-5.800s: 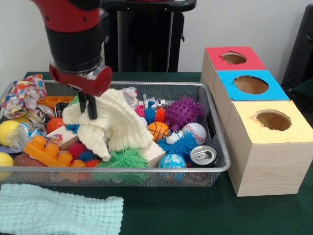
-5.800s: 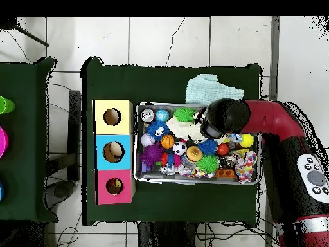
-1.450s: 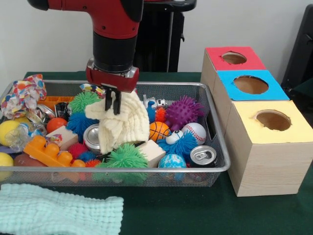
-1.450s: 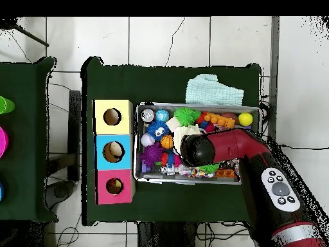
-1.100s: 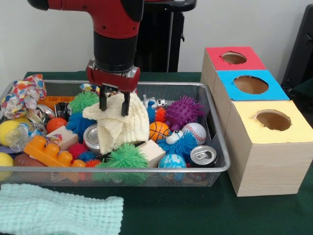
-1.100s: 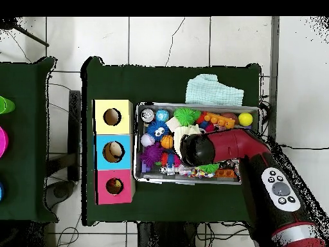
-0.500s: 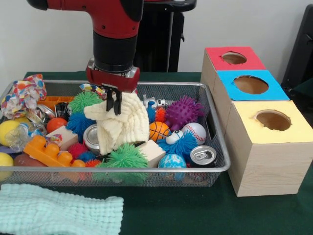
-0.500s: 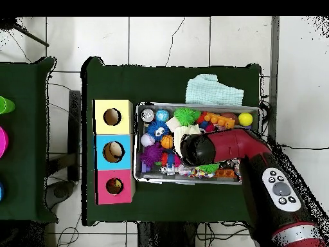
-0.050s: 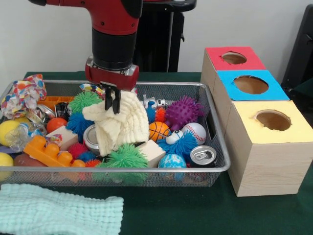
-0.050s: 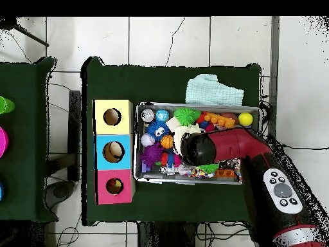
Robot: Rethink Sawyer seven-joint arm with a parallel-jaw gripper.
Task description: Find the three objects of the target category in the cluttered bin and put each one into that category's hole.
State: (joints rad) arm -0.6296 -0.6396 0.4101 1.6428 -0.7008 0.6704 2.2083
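Over the middle of the wire-mesh metal bin (image 9: 215, 147) the robot's hand (image 9: 113, 104) hangs with its black fingers pressed together, pinching the top fold of a cream knitted cloth (image 9: 120, 125) — the cloth drapes down onto the clutter, its lower edge touching a green spiky rubber ball (image 9: 124, 157) and a pale wooden block (image 9: 154, 152). Just beside the cloth lie a small orange basketball (image 9: 158, 130), a purple spiky ball (image 9: 183, 111), a white baseball (image 9: 196, 131) and a silver drinks can (image 9: 203, 155). Right of the bin in the front view stands a row of wooden boxes with round holes — red-topped (image 9: 234, 58), blue-topped (image 9: 250, 84), yellow-topped (image 9: 272, 120). On the green table (image 9: 186, 210), a mint-green cloth (image 9: 58, 215) lies in front of the bin.
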